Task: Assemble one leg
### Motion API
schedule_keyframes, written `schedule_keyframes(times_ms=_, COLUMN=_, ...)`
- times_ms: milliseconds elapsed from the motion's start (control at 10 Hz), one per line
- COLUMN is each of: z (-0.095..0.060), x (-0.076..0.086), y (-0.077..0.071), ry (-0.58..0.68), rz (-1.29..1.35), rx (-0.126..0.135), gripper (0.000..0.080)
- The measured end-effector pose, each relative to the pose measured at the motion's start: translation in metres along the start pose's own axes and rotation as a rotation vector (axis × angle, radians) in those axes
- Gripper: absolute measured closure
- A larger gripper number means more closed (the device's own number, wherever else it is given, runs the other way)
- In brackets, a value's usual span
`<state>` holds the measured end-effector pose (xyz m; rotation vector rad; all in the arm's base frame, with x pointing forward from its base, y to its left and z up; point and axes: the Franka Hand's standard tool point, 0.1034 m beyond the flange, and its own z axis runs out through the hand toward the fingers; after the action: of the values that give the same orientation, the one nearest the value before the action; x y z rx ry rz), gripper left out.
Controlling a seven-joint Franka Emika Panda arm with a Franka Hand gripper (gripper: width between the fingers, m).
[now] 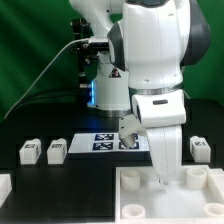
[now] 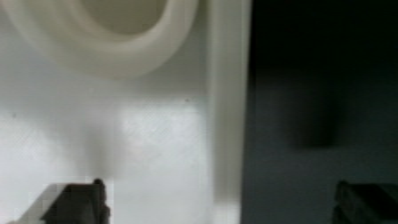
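Three legs, small white blocks with black-and-white tags, lie on the black table: two at the exterior view's left (image 1: 30, 150) (image 1: 57, 150) and one at its right (image 1: 200, 148). The large white tray (image 1: 185, 196) with round corner sockets lies at the front right. My gripper (image 1: 160, 179) hangs low over the tray's far rim, open and empty. In the wrist view the gripper (image 2: 222, 203) straddles the tray's edge: one fingertip (image 2: 75, 201) is over the white tray (image 2: 143, 130), the other over the dark table. A round socket (image 2: 107, 30) shows nearby. No leg shows in the wrist view.
The marker board (image 1: 100, 143) lies flat behind the tray, between the legs. Another white part (image 1: 4, 184) sits at the front of the exterior view's left edge. The arm's base (image 1: 108, 90) stands behind the board.
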<state>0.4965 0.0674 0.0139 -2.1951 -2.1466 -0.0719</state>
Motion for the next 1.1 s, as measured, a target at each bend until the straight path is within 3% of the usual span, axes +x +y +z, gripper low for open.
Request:
schedule_keyframes(times_ms=600, z=0.000, x=0.000, y=0.000, ry=0.000, rz=0.007, rx=-0.001, gripper=0.0151)
schedule_keyframes(times_ms=700, z=-0.006, x=0.002, y=0.000, ry=-0.003, rz=0.089, rx=-0.008, gripper=0.0151)
schedule_keyframes(times_ms=900, z=-0.030, x=0.018, y=-0.012, ry=-0.015, rz=0.203, rx=-0.021, gripper=0.0151)
schedule_keyframes(times_ms=1100, z=-0.041, x=0.050, y=-0.030, ry=-0.005, rz=0.592, rx=-0.021, gripper=0.0151)
